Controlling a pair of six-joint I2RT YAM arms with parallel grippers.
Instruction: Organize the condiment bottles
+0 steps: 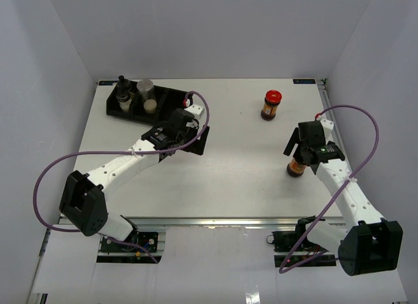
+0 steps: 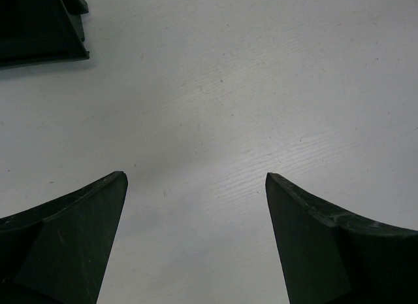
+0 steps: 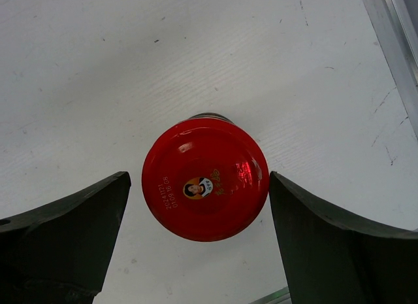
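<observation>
Now R gripper (image 3: 197, 176) stands wide around the red-lid jar (image 3: 206, 186), near the table's (image 1: 222, 167) right edge; the jar sits roughly centred between jaws. Risk: closing may push & tip it. L gripper (image 2: 196, 176) wide, empty, beside tray (image 1: 166, 95).

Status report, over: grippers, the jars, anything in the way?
Left gripper open over bare table by tray. Right gripper open, straddling upright red-lid jar. Other red-lid jar stands alone, far side. Left arm may block tray's right end.
</observation>
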